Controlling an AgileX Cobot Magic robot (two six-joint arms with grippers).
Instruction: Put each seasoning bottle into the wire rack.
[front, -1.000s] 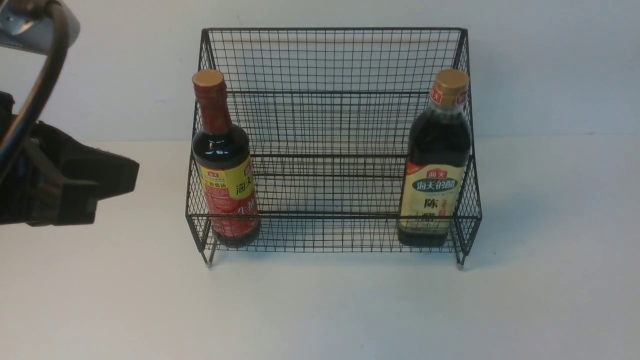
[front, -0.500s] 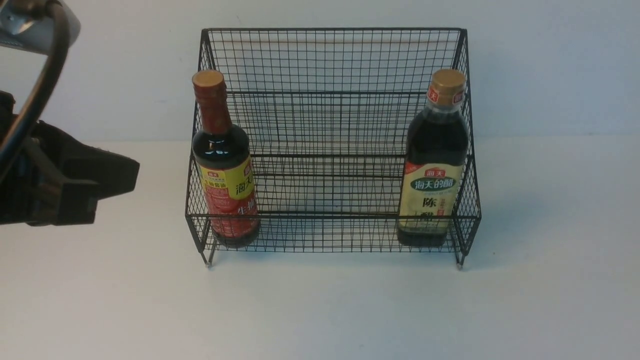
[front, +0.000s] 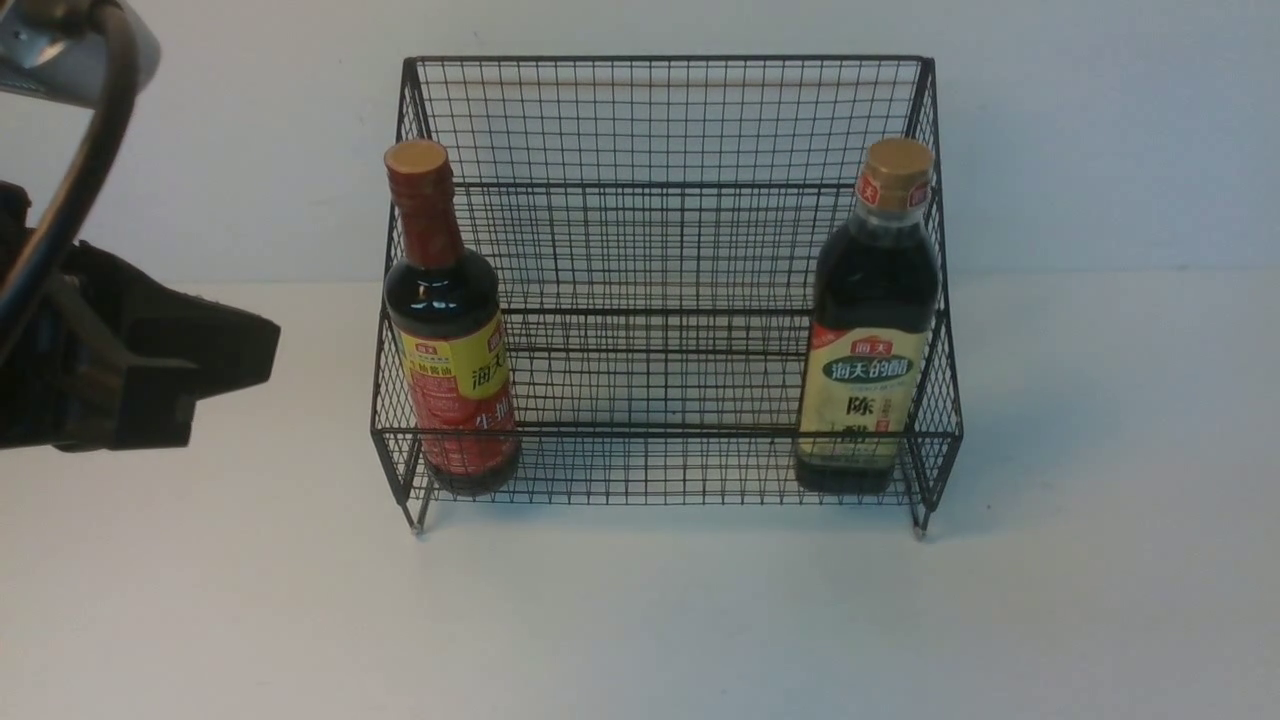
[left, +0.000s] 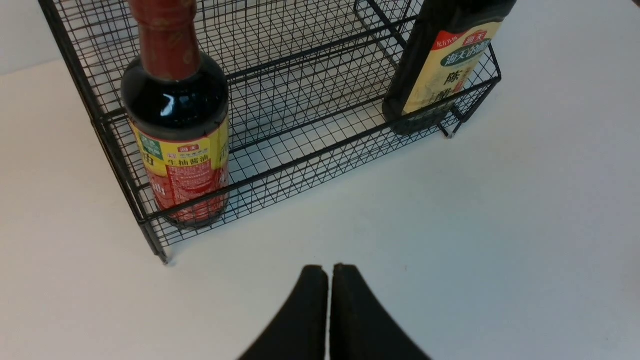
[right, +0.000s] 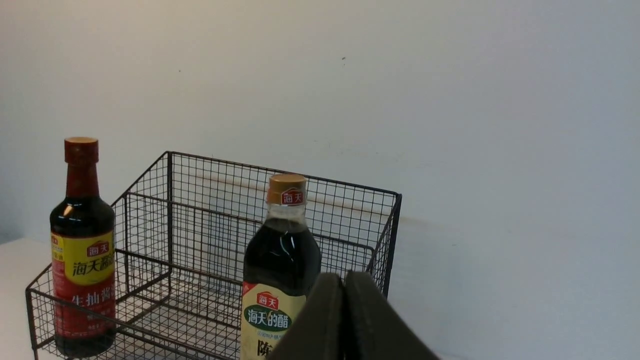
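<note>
The black wire rack (front: 660, 120) stands at the back of the table. The red-necked bottle (front: 450, 340) stands upright in its front tier at the left end, and the cream-label bottle (front: 870, 340) stands upright at the right end. Both show in the left wrist view, the red-necked bottle (left: 177, 125) and the cream-label bottle (left: 440, 65), and in the right wrist view, the red-necked bottle (right: 82, 250) and the cream-label bottle (right: 280, 270). My left gripper (left: 323, 270) is shut and empty, hovering over the table left of the rack; it shows at the left edge of the front view (front: 230, 355). My right gripper (right: 343, 277) is shut and empty, off the rack's right side.
The rack (left: 300, 100) sits on a white table (front: 640, 620) against a white wall (front: 1100, 130). The left arm's cable and body (front: 60, 200) fill the front view's left edge. The right arm is outside the front view.
The cream-label bottle stood upright a second ago and still does. The left arm has not moved.
</note>
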